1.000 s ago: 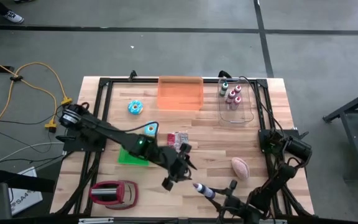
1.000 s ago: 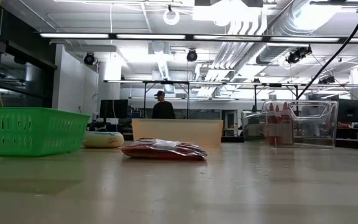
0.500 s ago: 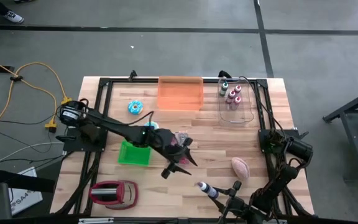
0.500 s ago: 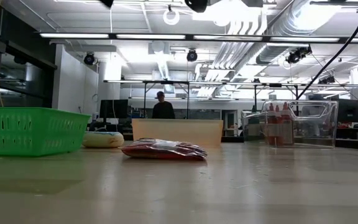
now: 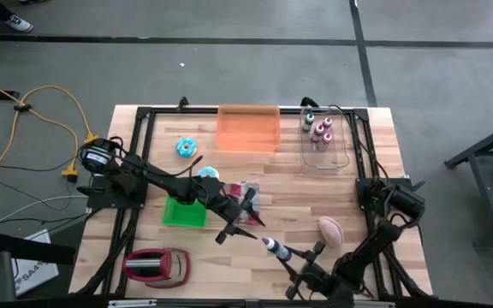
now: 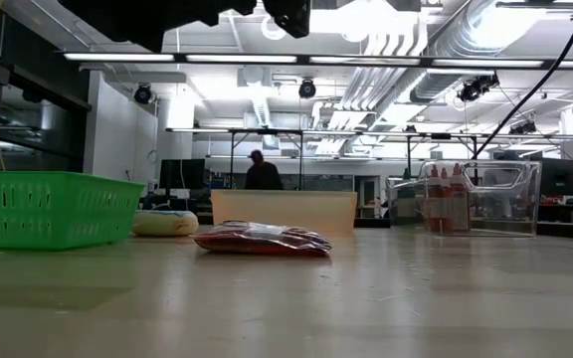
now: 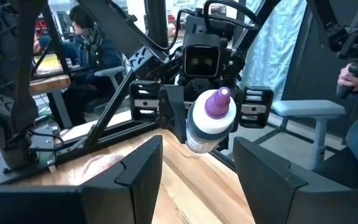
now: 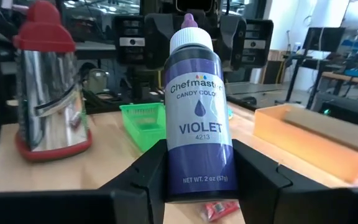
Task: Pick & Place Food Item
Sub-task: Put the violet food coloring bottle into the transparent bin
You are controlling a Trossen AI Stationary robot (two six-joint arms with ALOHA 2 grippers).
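A violet food-colour bottle [image 8: 197, 112] with a white cap and a violet tip is in my right gripper [image 8: 197, 171], which is shut on it near the table's front edge [image 5: 296, 258]. My left gripper [image 7: 197, 168] stands open just left of it [image 5: 232, 228], level, and faces the bottle's cap [image 7: 218, 99] with nothing between its fingers. A red packet [image 5: 248, 190] lies flat on the table beside the left arm. A pink food item [image 5: 329, 229] rests on the wood to the right. My right gripper pinches the bottle's lower body [image 8: 197, 183] between its two fingers [image 8: 257, 177], one on each side. The fingers come level from the table's near right side. The bottle is lifted clear of the table, and its cap end points away from the gripper toward my left gripper.
A green basket [image 5: 183, 211] stands under the left arm. A donut [image 5: 187, 148], an orange bin [image 5: 248, 128] and a clear bin of bottles [image 5: 323, 137] sit at the far side. A red and metal utensil [image 5: 155, 265] lies at the near left.
My left arm has come down and its gripper has tipped up to point level, shifting a little toward the far edge. My right gripper has carried the bottle a short way toward the left gripper, still clear of the table.
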